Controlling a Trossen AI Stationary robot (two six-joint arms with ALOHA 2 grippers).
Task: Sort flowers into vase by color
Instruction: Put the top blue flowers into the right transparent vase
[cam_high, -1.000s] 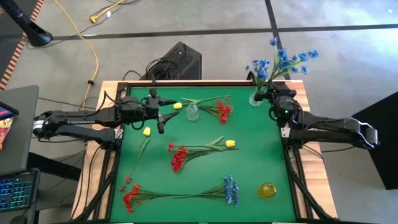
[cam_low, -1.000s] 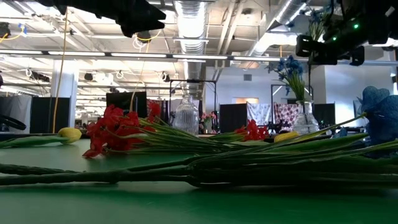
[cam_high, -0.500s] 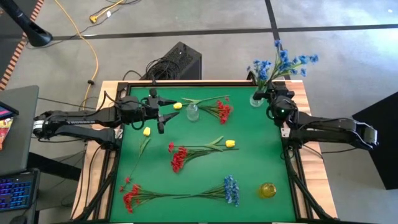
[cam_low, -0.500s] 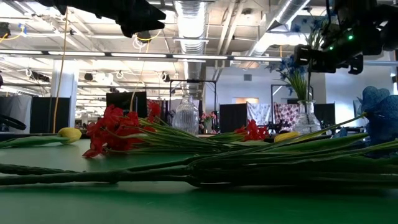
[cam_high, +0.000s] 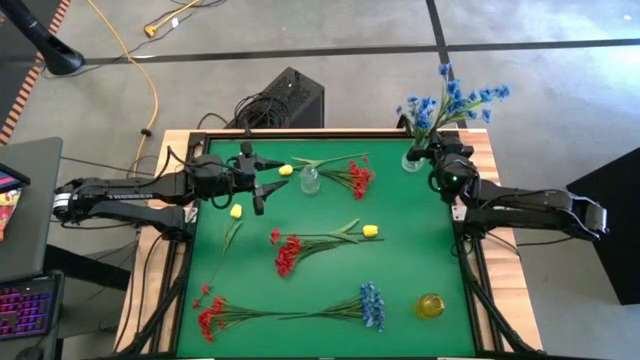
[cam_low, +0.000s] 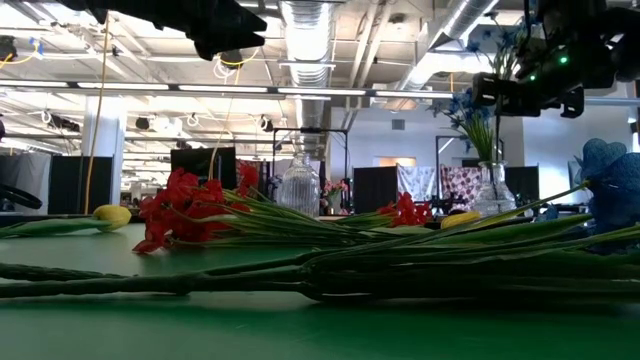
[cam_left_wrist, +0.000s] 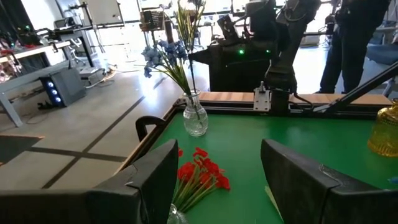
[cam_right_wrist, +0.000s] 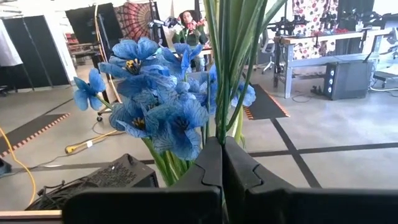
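My right gripper (cam_high: 436, 150) is shut on a bunch of blue flowers (cam_high: 452, 100) at the table's far right corner. It stands just above a clear vase (cam_high: 412, 159). In the right wrist view, green stems rise from between its fingers (cam_right_wrist: 222, 163), with blue blooms (cam_right_wrist: 152, 102) beside them. My left gripper (cam_high: 263, 186) hovers open at the far left with nothing in it. Red sprigs (cam_high: 352, 174) (cam_high: 288, 252) (cam_high: 210, 315), a blue sprig (cam_high: 372, 303) and yellow buds (cam_high: 286, 170) (cam_high: 236, 211) (cam_high: 370, 231) lie flat on the green mat. My right gripper pinches the bunch's green stems (cam_right_wrist: 222, 127) between its two fingers, below the blooms. The fingers come in level and lie across the stems. The bunch stands nearly upright, blooms up, and its stems (cam_left_wrist: 188, 84) run down to the clear vase's mouth.
A second clear vase (cam_high: 309, 181) stands at the far middle, close to my left gripper. A yellow vase (cam_high: 430, 305) stands at the near right. The mat is bordered by a dark frame (cam_high: 300, 131). Bare mat lies right of centre.
My right gripper has sunk a little with the blue bunch toward the clear vase, and is still moving slowly. The bunch stays upright.
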